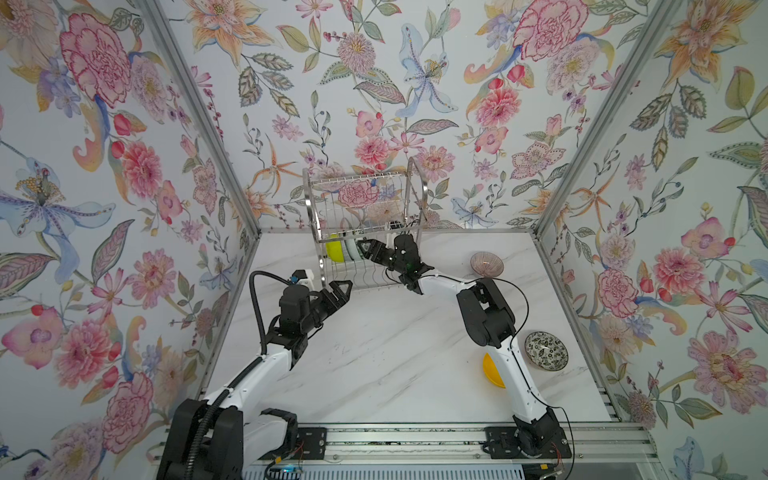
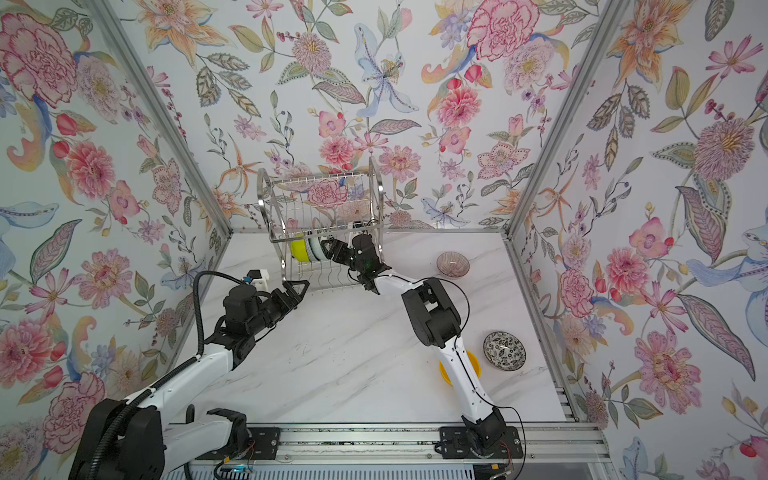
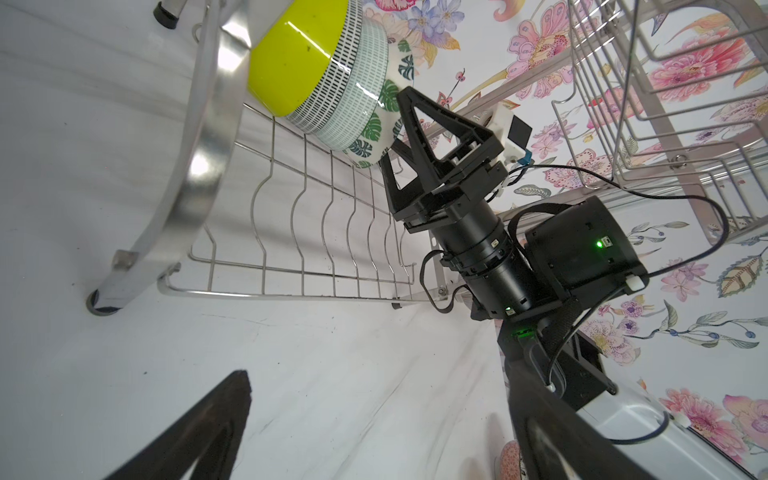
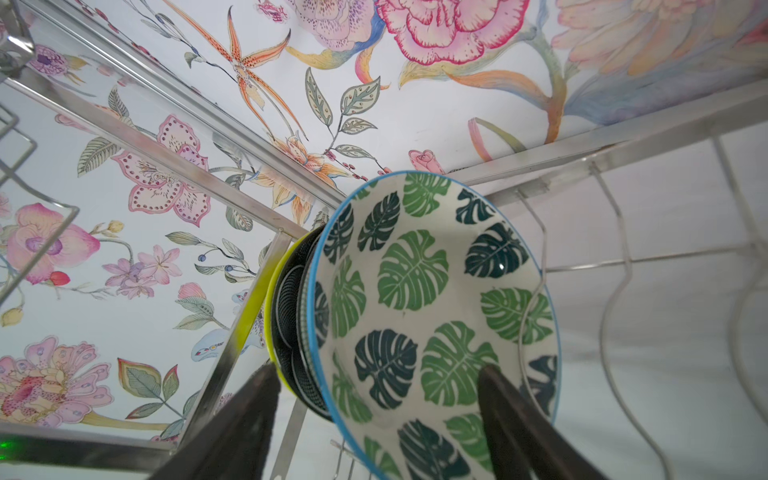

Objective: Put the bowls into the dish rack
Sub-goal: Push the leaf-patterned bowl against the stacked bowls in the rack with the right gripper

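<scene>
Chrome dish rack [image 3: 208,137] holds four bowls [image 3: 291,62], lower tier, left. We see right gripper [image 4: 376,368] spread astride the leaf-print bowl [image 4: 415,291], left gripper [image 1: 338,291] released.

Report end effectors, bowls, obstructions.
Left end effector open by rack corner. Right end effector open, straddling leaf bowl rim. Lime bowl, two dashed bowls beside it, lower tier. Ribbed bowl, floral bowl, yellow bowl on table; yellow partly under right arm.

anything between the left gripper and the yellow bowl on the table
Nothing lies on the table between the left gripper and the yellow bowl, but the right arm's white link crosses over that bowl.
</scene>
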